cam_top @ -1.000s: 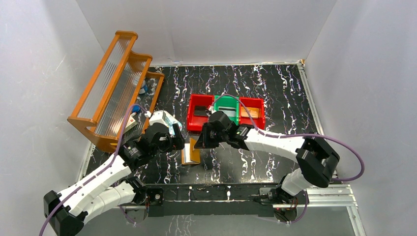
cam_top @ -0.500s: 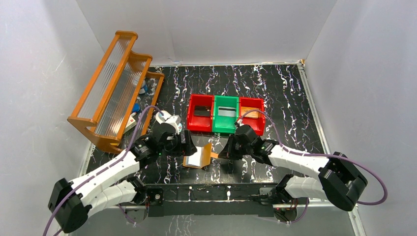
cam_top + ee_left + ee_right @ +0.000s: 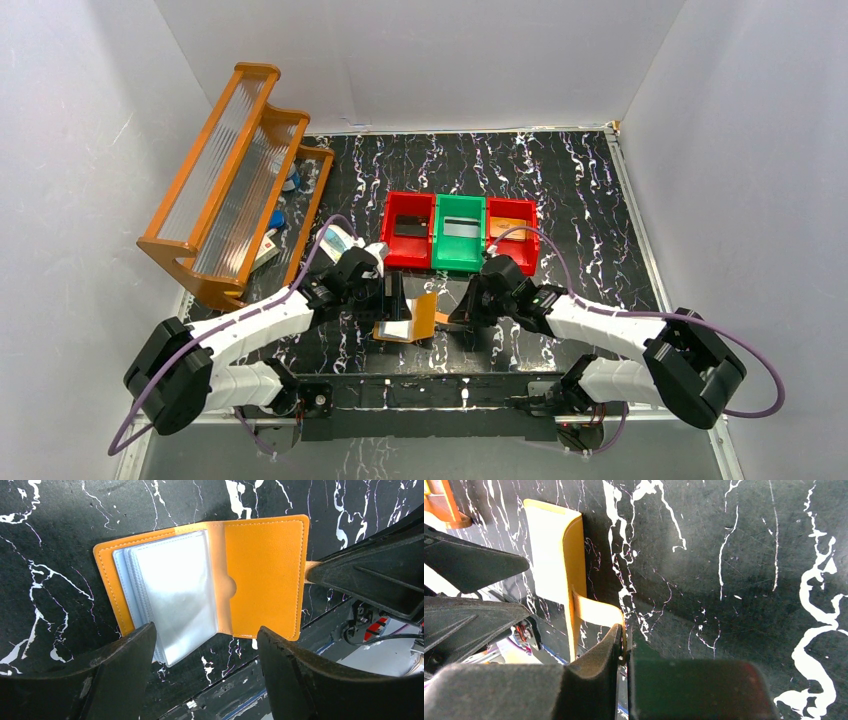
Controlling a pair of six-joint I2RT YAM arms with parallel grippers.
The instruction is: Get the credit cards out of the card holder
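The orange card holder (image 3: 420, 318) lies opened like a booklet on the black marbled table near the front edge. In the left wrist view its right flap (image 3: 265, 575) is bare orange, and a stack of pale blue-grey shiny plastic sleeves (image 3: 170, 595) sits on the left half. My left gripper (image 3: 205, 630) hovers open just above it, its fingers astride the holder's near edge; in the top view the left gripper (image 3: 393, 300) is at the holder's left. My right gripper (image 3: 626, 630) is shut on the holder's orange strap (image 3: 596, 612); in the top view the right gripper (image 3: 455, 312) is at the holder's right.
A row of red and green bins (image 3: 460, 258) stands just behind the grippers. An orange ribbed rack (image 3: 235, 180) leans at the back left with small items beside it. The metal base rail (image 3: 430, 390) runs close in front of the holder.
The right gripper drew the holder's flap rightward and the holder came open. The left arm swung right over the holder and its jaws narrowed a little.
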